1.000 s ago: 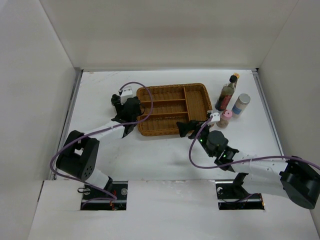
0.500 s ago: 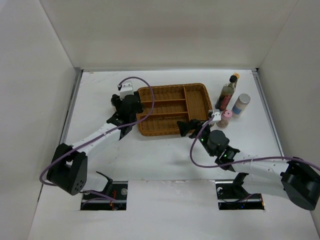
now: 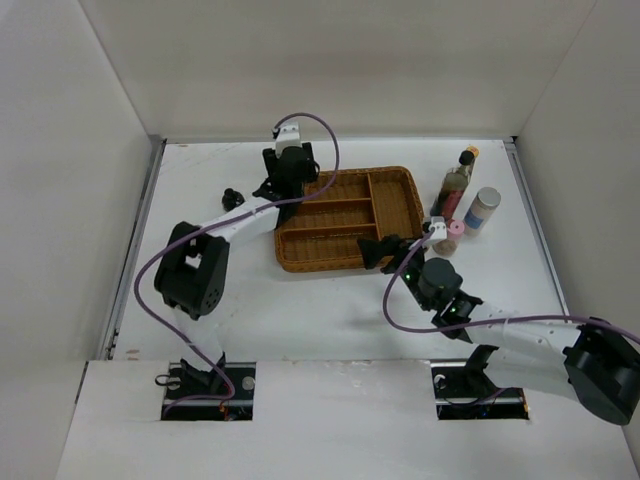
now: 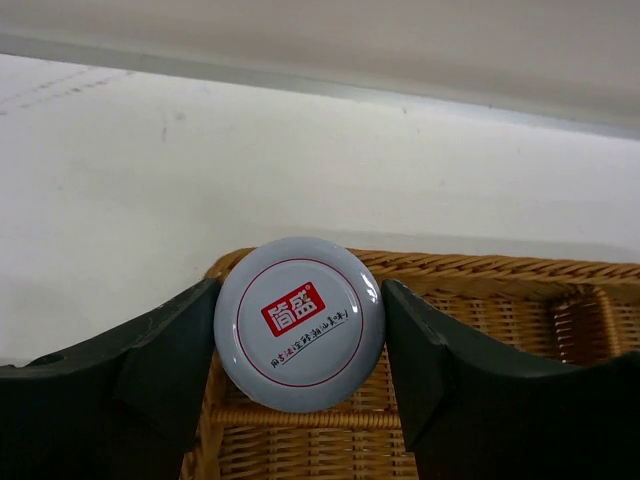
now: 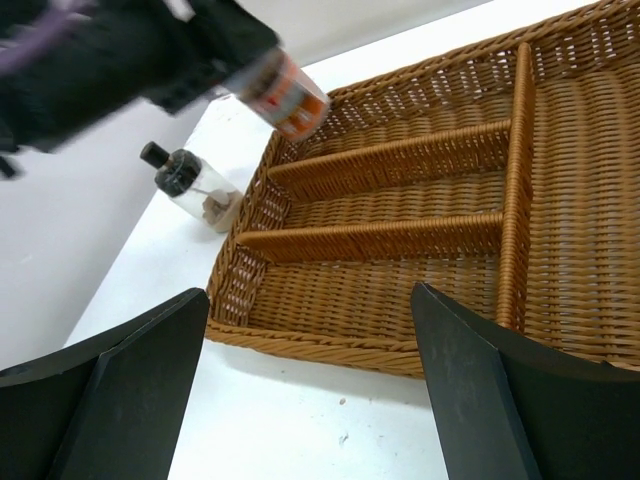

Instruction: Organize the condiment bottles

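My left gripper (image 3: 289,183) is shut on the white-lidded jar (image 4: 299,325) and holds it over the far left corner of the brown wicker tray (image 3: 392,203). The jar's orange label shows in the right wrist view (image 5: 286,96). The black-capped bottle (image 3: 232,197) stands on the table left of the tray, also in the right wrist view (image 5: 196,186). The tall clear dark-filled bottle (image 3: 452,192), the yellow-capped sauce (image 3: 466,158), the pink-capped bottle (image 3: 452,236) and the white-blue cylinder (image 3: 483,210) stand right of the tray. My right gripper (image 3: 381,251) is open and empty at the tray's near edge.
The tray (image 5: 400,240) has three long slots on the left and one cross slot on the right, all with nothing in them. White walls close in the table on the left, the far side and the right. Purple cables loop above both arms.
My left arm has swung from the tray's left side to its far left corner, carrying the jar. The black-capped bottle now stands uncovered on the table. The right arm has barely moved.
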Tool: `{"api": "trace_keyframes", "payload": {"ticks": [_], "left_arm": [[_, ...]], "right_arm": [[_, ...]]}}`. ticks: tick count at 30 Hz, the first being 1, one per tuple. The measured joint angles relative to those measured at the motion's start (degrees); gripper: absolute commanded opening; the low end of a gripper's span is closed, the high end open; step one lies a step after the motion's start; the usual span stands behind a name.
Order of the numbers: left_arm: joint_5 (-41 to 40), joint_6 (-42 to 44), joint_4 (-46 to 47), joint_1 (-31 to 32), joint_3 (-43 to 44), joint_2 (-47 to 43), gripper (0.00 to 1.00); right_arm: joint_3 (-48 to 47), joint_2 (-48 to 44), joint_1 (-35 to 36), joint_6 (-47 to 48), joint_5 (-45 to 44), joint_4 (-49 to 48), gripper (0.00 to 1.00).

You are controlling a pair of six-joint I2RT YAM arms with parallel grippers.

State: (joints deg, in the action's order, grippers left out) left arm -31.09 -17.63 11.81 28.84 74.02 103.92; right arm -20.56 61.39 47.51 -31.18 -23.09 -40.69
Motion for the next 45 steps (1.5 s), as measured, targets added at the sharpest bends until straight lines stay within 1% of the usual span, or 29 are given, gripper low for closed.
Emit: {"api": "trace_keyframes", "payload": {"ticks": [4, 8, 10, 11, 14, 15, 16, 17, 19, 23, 26, 29, 32, 35, 37, 41, 45], "left_arm": [[1.1, 0.3, -0.9, 0.0, 1.9, 5.2, 0.33], [1.4, 0.3, -2.0, 0.0, 1.9, 7.0, 0.33], [1.4, 0.3, -2.2, -0.1, 1.9, 7.2, 0.37], [1.4, 0.3, -2.1, -0.2, 1.9, 7.3, 0.4], [1.3, 0.3, -1.7, -0.3, 1.8, 7.4, 0.57], [1.3, 0.3, -1.4, -0.3, 1.7, 7.5, 0.66], [1.3, 0.3, -1.0, -0.3, 1.4, 7.6, 0.73], [1.0, 0.4, -0.3, -0.3, 1.2, 7.6, 0.78], [0.7, 0.3, 0.9, -0.2, 1.0, 7.6, 0.83], [0.6, 0.3, 1.9, 0.1, 0.4, 5.9, 0.85], [0.7, 0.4, 2.1, 0.5, -1.5, 1.4, 0.84], [0.6, 0.4, 2.7, 0.7, -6.9, -7.2, 0.83], [-1.1, 0.2, 2.7, 0.3, -14.2, -18.1, 0.83], [-3.6, -0.6, 2.0, -1.8, -20.2, -26.5, 0.83], [-4.7, -0.9, 1.0, -3.9, -23.3, -29.6, 0.83], [-5.5, -1.7, -1.5, -8.1, -26.5, -29.5, 0.83], [-4.6, -2.1, -2.2, -10.7, -26.5, -24.3, 0.83]], "right_arm": [[0.0, -0.4, -0.2, -0.1, 0.1, 0.0, 0.89], [0.0, -0.9, -0.3, -0.2, 0.1, 0.0, 0.89], [0.0, -0.9, -0.3, -0.2, 0.1, 0.1, 0.89], [0.0, -0.9, -0.3, -0.2, 0.1, 0.0, 0.89], [0.0, -0.9, -0.7, -0.2, 0.1, 0.1, 0.89], [0.0, -0.9, -0.8, -0.2, 0.1, 0.1, 0.9], [0.0, -0.9, -0.9, -0.2, 0.1, 0.2, 0.9], [0.0, -0.9, -1.0, -0.2, 0.1, 0.2, 0.9], [0.0, -0.9, -1.0, -0.2, 0.1, 0.3, 0.9], [0.0, -0.9, -1.3, -0.3, 0.1, 0.5, 0.91], [0.0, -0.7, -1.4, -0.4, 0.0, 0.4, 0.91], [0.0, -0.3, -1.4, -0.4, 0.0, 0.7, 0.92], [0.0, -0.1, -1.5, -0.6, 0.1, 0.6, 0.92], [0.0, 0.8, -1.7, -0.8, 0.1, 0.7, 0.92], [0.0, 1.6, -1.7, -0.8, 0.1, 0.6, 0.92], [0.0, 3.5, -1.7, -0.8, 0.7, 0.6, 0.92], [0.0, 3.9, -1.7, -0.8, 1.1, 0.6, 0.92]]}}
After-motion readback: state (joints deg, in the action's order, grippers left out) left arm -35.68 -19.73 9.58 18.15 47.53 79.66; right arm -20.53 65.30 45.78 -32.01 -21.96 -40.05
